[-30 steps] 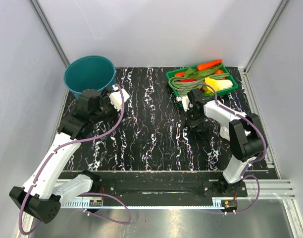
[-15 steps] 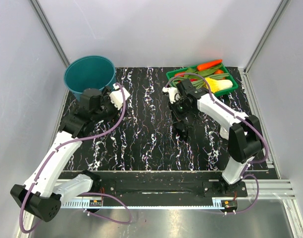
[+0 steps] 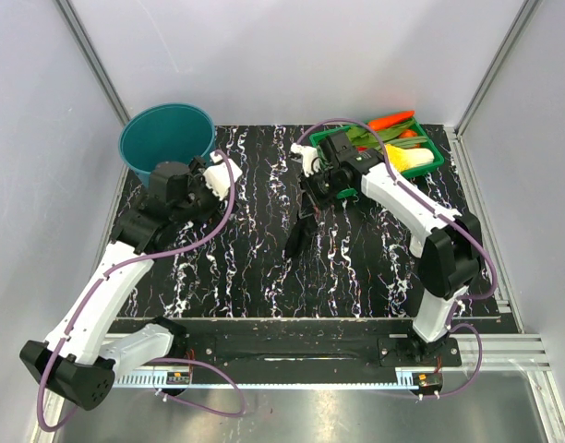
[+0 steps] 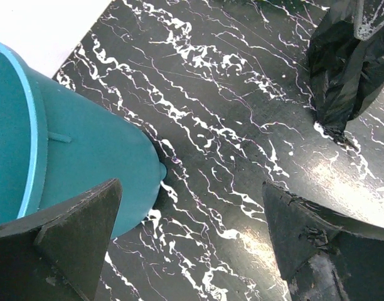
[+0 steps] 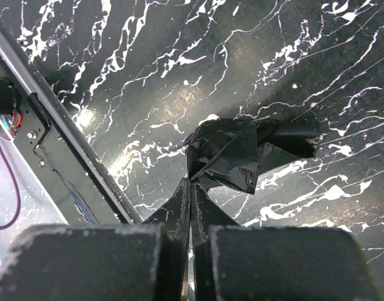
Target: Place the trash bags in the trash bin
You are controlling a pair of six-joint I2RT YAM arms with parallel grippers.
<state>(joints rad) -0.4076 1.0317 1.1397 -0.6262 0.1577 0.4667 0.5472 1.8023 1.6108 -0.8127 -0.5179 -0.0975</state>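
Whereas a second ago it was low in front of the tray (image 3: 434, 163), the right gripper (image 3: 311, 194) has swung left to mid-table and risen. Its fingers (image 5: 179, 213) are pinched shut on the top of the bag (image 3: 299, 233), which it has carried along. The bag hangs as a crumpled strip, its long axis running down from the grip. From above, it slants toward the near left, lower end close to the table (image 3: 255, 277); contact is unclear. The left gripper (image 4: 191, 188) has barely moved, jaws spread wide and holding nothing, just beside the bin (image 3: 167, 138). The bag and bin are well apart.
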